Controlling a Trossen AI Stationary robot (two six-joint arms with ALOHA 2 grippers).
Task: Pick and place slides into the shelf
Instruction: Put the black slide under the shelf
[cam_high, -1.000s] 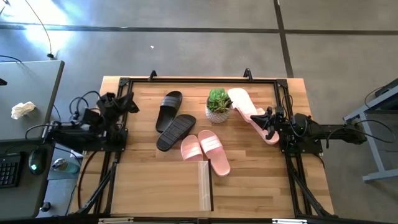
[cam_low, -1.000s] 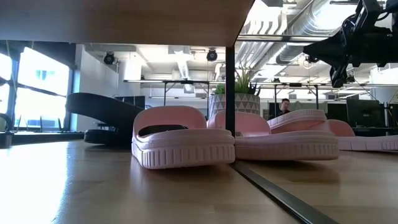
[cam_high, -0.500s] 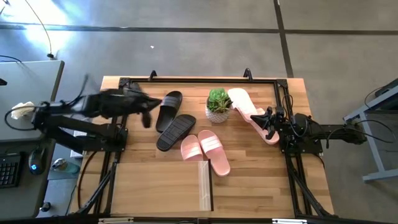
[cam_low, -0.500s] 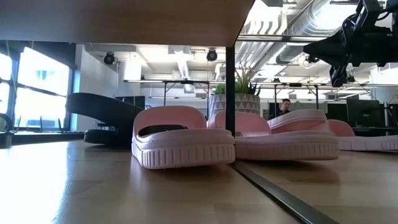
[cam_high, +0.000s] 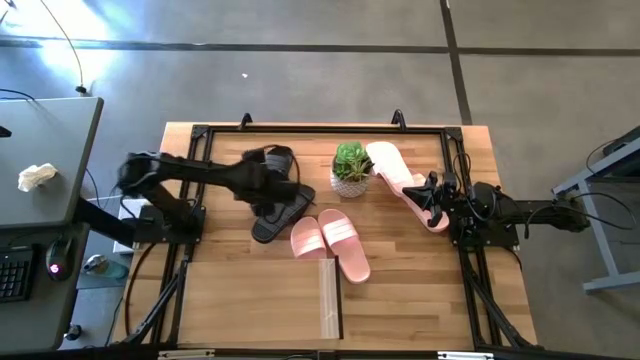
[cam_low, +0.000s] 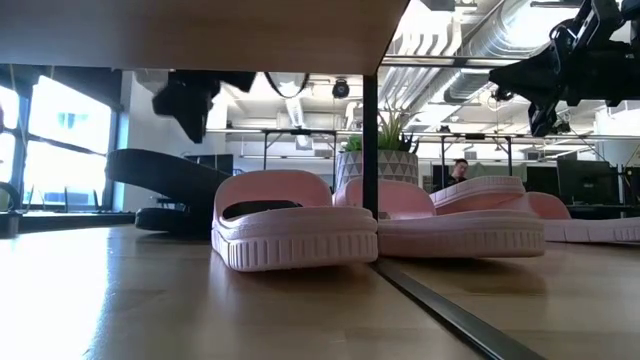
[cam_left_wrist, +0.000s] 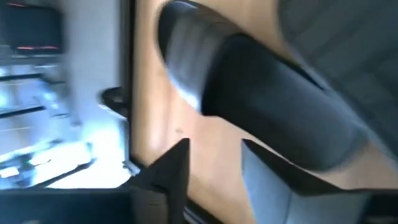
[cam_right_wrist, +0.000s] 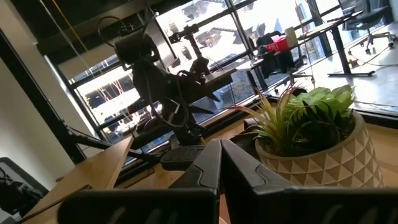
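Note:
Two black slides lie at the table's far left of middle: one (cam_high: 283, 212) nearer, one (cam_high: 282, 155) partly under my left arm. My left gripper (cam_high: 272, 185) hangs above them, clear of the wood (cam_low: 190, 105), open, slanting down at a black slide (cam_left_wrist: 280, 106). Two pink slides (cam_high: 308, 238) (cam_high: 345, 246) lie side by side before the shelf (cam_high: 262, 300). Two more pink slides (cam_high: 392, 162) lie at the far right, one resting on the other. My right gripper (cam_high: 432, 195) waits shut above them (cam_right_wrist: 219, 163).
A small potted plant (cam_high: 351, 167) stands between the black slides and the far-right pink ones. A black frame (cam_high: 320, 128) runs along the table's edges. The shelf's top panel (cam_low: 190, 30) and an upright divider (cam_low: 370, 130) show in the low view. Bare wood lies right of the shelf.
My left arm has swung out from its folded place at the table's left edge toward the right, over the black slides. Its gripper has turned about and tipped down. The slides lie as before.

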